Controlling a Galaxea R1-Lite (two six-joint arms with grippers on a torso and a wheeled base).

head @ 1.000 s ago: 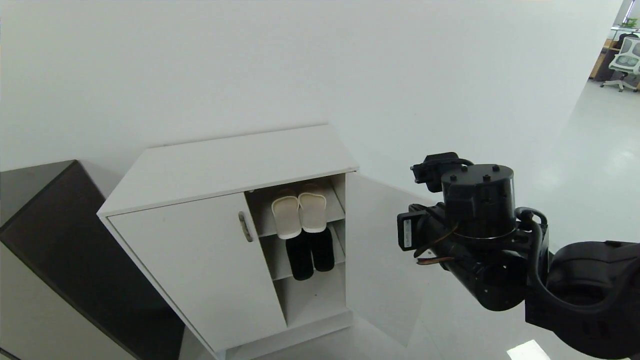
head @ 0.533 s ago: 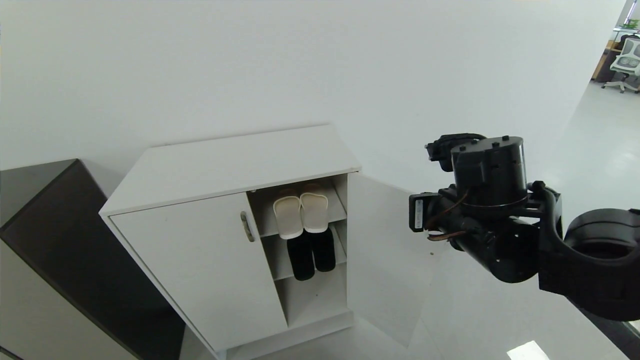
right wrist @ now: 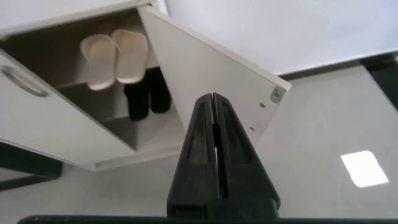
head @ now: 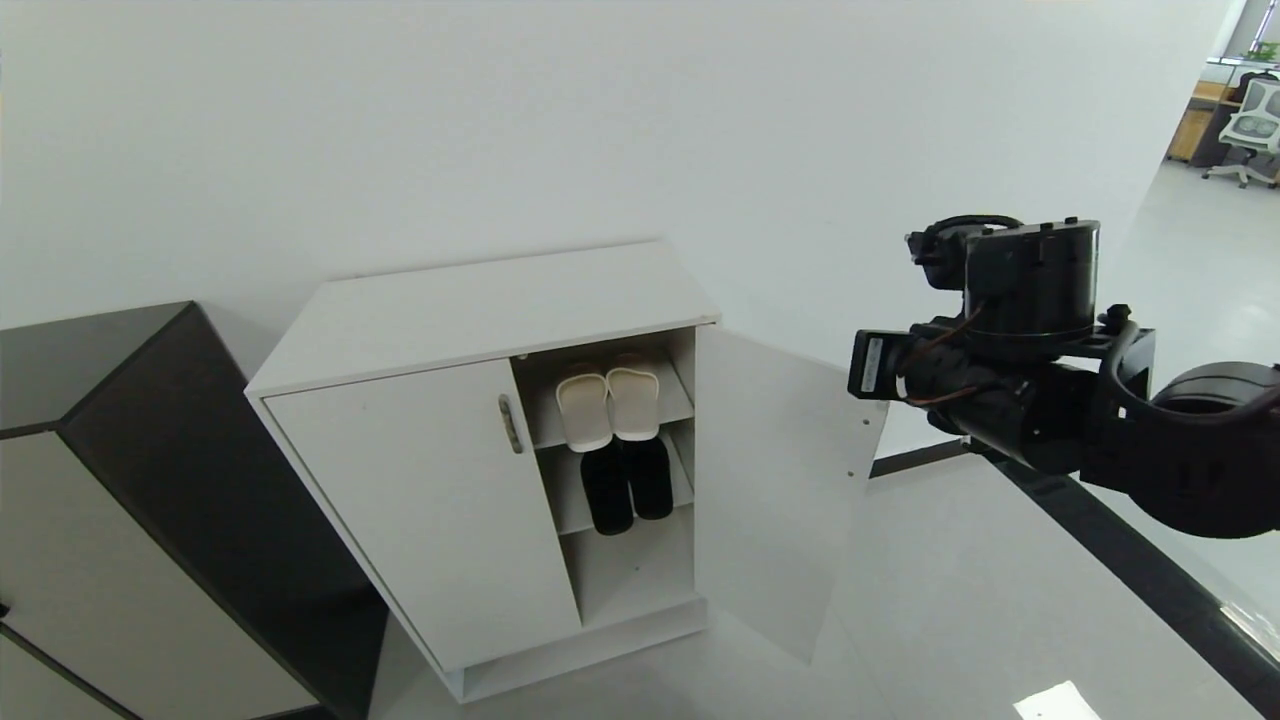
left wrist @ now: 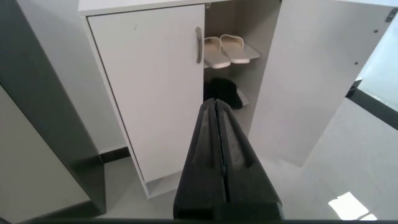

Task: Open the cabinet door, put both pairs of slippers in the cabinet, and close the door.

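The white cabinet (head: 480, 310) stands against the wall, its left door shut and its right door (head: 780, 480) swung wide open. A cream pair of slippers (head: 608, 405) lies on the top shelf. A black pair of slippers (head: 627, 487) lies on the shelf below. My right arm (head: 1010, 340) hangs in the air to the right of the open door, apart from it. In the right wrist view my right gripper (right wrist: 214, 99) is shut on nothing, above the open door (right wrist: 205, 81). My left gripper (left wrist: 215, 106) is shut and empty, out in front of the cabinet.
A dark cabinet (head: 120, 450) stands close on the white cabinet's left. A black strip (head: 1130, 560) runs across the floor on the right. A white patch (head: 1060, 702) lies on the floor near the front. An office chair (head: 1250, 125) is far off at the right.
The head camera has shifted, so the cabinet sits further right in the picture. My right arm has risen and drawn back to the right. The slippers and the doors are as before.
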